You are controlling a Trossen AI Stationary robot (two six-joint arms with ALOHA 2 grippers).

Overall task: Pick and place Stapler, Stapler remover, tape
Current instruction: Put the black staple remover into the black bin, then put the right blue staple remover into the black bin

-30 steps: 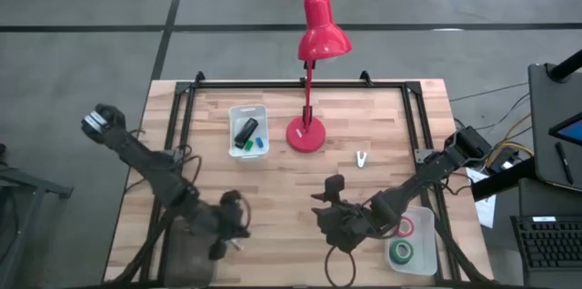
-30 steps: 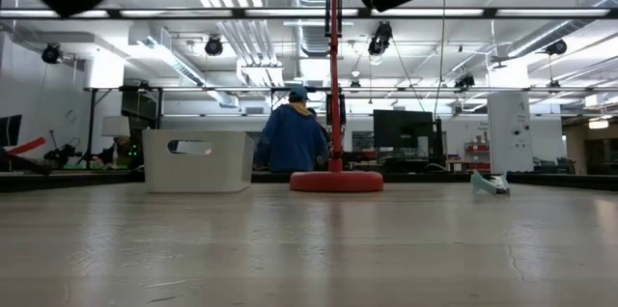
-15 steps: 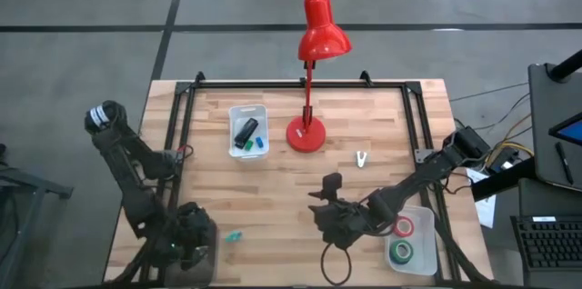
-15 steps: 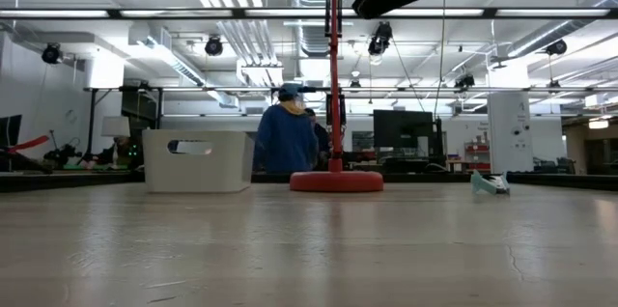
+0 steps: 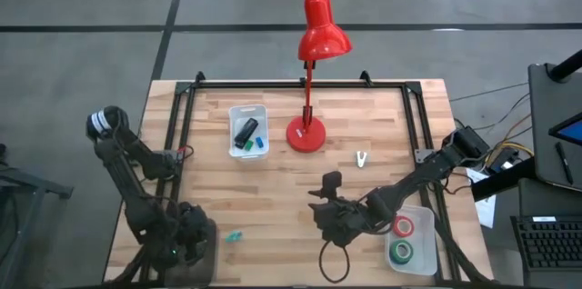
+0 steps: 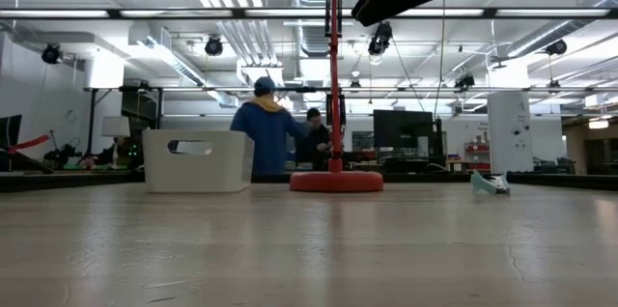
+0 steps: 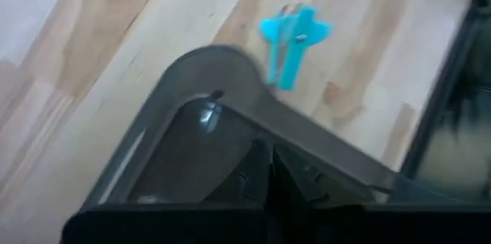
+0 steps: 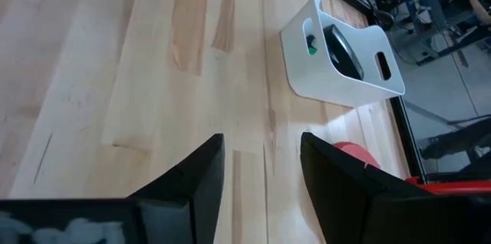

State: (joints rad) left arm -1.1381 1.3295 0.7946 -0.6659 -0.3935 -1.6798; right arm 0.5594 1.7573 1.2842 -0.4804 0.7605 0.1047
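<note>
Nowhere legible writing: stapler (image 5: 245,131), tape (image 5: 401,252).

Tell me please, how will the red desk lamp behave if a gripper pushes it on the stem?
The red desk lamp would probably tip rather than slide: its heavy-looking shade sits high on a thin stem, as the high view shows. The round base lies flat and wide on the table, which should resist a gentle push. It looks rigid, not floppy.
</note>
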